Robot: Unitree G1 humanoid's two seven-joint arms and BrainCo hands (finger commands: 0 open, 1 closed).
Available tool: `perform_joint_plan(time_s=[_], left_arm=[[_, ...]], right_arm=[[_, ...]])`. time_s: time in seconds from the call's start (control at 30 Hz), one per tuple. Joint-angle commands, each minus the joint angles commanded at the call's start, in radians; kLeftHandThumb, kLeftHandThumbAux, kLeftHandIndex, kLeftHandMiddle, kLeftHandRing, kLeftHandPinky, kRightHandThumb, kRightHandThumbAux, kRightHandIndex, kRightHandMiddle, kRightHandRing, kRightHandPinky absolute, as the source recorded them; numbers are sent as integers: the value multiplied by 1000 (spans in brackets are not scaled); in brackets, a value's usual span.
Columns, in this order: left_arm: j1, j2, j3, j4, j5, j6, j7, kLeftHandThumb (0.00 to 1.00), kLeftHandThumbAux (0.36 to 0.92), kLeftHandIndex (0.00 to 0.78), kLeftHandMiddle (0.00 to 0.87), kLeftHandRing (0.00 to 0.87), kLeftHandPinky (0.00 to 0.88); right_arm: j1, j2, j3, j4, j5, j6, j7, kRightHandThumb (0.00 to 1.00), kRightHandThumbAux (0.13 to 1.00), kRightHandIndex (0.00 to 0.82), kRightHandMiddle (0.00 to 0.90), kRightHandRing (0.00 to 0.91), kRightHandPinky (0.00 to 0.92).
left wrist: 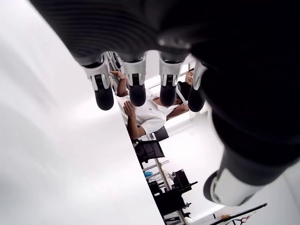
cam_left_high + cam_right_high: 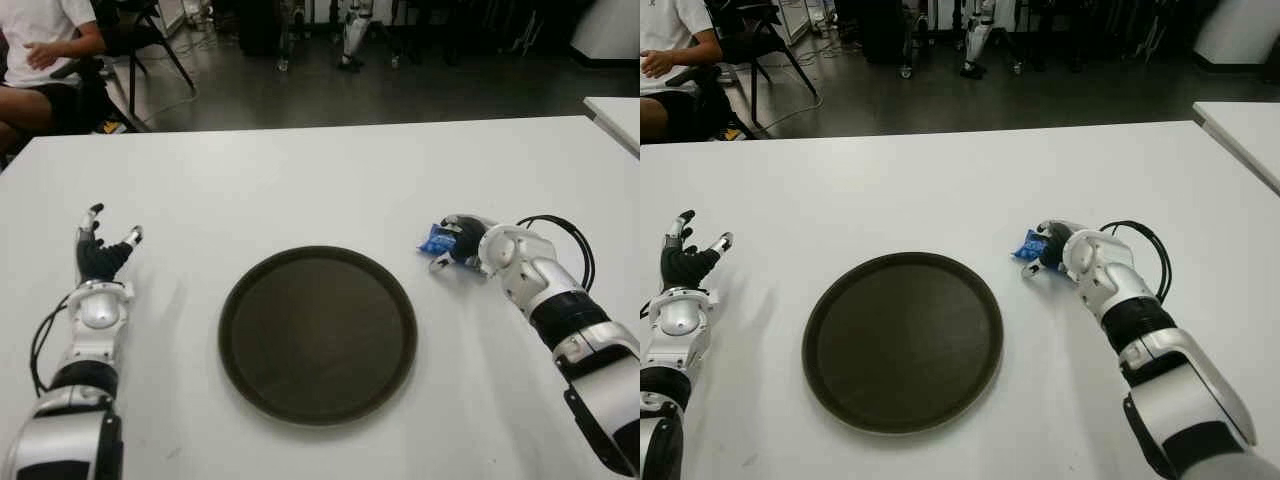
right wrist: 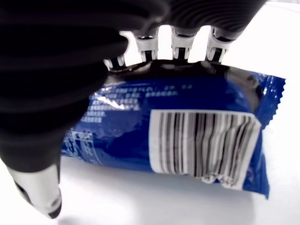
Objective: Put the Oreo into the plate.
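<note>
The Oreo is a blue packet with a white barcode, lying on the white table just right of the plate. My right hand is over it. Its fingers curl over the packet's far edge and its thumb comes down on the near side. The packet's blue end sticks out from under the hand toward the plate. The round dark brown plate sits in the middle of the table with nothing on it. My left hand shows far left of the plate, its fingers spread and holding nothing.
A black cable loops off my right wrist. A second white table begins at the far right. Beyond the table's far edge, a person sits at the back left beside a black chair.
</note>
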Motion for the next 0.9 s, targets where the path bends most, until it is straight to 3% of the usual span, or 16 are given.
perform_joint_plan(time_s=[0.9], left_arm=[[8,-12,6,-27,-6,-10,-4,0,730,0,0,0,0]], right_arm=[[17,-27,1,-72,-3,55,67,0,717,43,64,23,0]])
